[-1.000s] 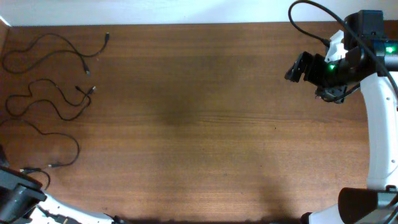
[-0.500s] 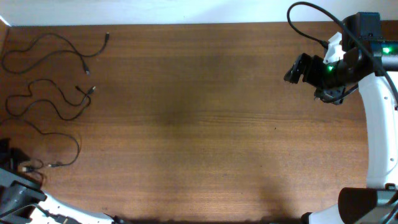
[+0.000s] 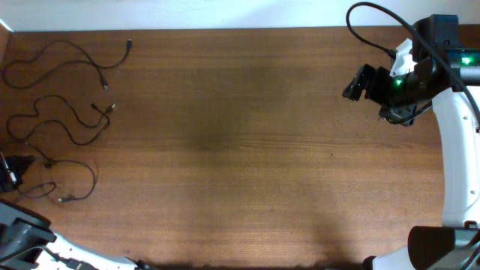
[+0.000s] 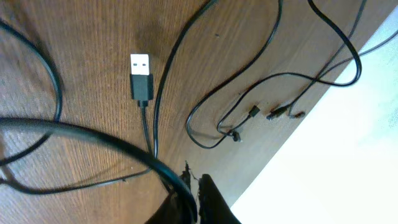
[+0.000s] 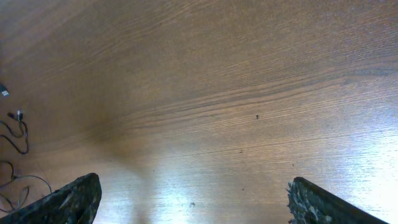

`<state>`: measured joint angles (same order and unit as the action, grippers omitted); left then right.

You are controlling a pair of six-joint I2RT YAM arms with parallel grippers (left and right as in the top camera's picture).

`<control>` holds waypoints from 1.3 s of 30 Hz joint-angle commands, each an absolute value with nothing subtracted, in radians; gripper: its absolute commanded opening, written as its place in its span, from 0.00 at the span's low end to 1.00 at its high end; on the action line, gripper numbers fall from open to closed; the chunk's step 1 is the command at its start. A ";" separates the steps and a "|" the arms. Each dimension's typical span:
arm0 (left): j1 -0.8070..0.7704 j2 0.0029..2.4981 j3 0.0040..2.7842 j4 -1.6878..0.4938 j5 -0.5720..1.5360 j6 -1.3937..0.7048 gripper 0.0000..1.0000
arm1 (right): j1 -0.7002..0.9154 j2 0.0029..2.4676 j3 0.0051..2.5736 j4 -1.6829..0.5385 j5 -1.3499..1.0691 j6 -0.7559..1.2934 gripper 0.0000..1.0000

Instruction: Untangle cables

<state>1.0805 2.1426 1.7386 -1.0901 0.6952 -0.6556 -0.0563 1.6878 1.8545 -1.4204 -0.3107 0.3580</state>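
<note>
1. Three cables (image 3: pixel 79 141) in overhead, all at the far left edge of the desk (image 3: pixel 240 150). The top and middle ones lie as separate loose squiggles. The low cable (image 3: pixel 94 180) loops just beside the left fingers (image 3: pixel 10 169). The right fingers (image 3: pixel 358 81) hover far right, well apart from any cable.
2. Left wrist: fingers closed, apparently pinching the low cable, which rises blurred toward the lens. A USB plug (image 4: pixel 141 74) lies flat on the desk nearby.
3. Right wrist: fingers spread wide, holding nothing, bare desk below.
4. Judgement: mostly separated. What's left is pulling the low cable clear of the middle one. Whether they overlap is too small to tell.
</note>
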 commanded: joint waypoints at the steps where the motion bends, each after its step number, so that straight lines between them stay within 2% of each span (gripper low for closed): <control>1: 1.083 2.124 1.736 -1.082 0.662 -0.545 0.28 | -0.052 1.692 1.849 -1.418 -0.306 0.348 0.96; 2: 1.083 2.124 1.736 -1.083 0.627 -0.503 0.68 | -0.052 1.692 1.849 -1.418 -0.306 0.348 0.96; 3: 1.083 2.124 1.736 -1.085 0.600 -0.482 0.86 | -0.052 1.692 1.849 -1.418 -0.306 0.348 0.96; 4: 1.083 2.124 1.736 -1.085 0.577 -0.453 0.99 | -0.052 1.692 1.849 -1.418 -0.306 0.348 0.96; 10: 1.083 2.124 1.736 -1.061 0.568 -0.343 0.99 | -0.052 1.692 1.849 -1.417 -0.329 0.348 0.96; 14: 1.083 2.124 1.738 -1.122 0.591 -0.485 0.99 | -0.052 1.692 1.849 -1.418 -0.329 0.348 0.96; 17: 1.083 2.124 1.747 -1.201 0.561 -0.485 0.99 | -0.052 1.692 1.849 -1.418 -0.328 0.348 0.97; 24: 1.083 2.117 2.021 -1.583 0.196 -0.531 0.99 | -0.052 1.692 1.849 -1.417 -0.328 0.347 0.97; 27: 1.083 2.078 2.150 -1.688 0.214 -0.527 0.99 | -0.052 1.692 1.849 -1.417 -0.328 0.347 0.98; 30: 1.080 1.996 2.174 -1.689 0.425 -0.373 0.99 | -0.052 1.692 1.849 -1.418 -0.329 0.348 0.98; 33: 1.027 1.905 2.174 -1.685 0.572 -0.312 0.99 | -0.037 1.692 1.849 -1.417 -0.330 0.348 0.98; 35: 0.958 1.872 2.174 -1.687 0.572 -0.289 0.99 | 0.003 1.692 1.849 -1.410 -0.332 0.348 0.98; 39: 0.712 1.866 2.173 -1.685 0.520 -0.214 0.99 | 0.143 1.692 1.848 -1.364 -0.328 0.348 0.98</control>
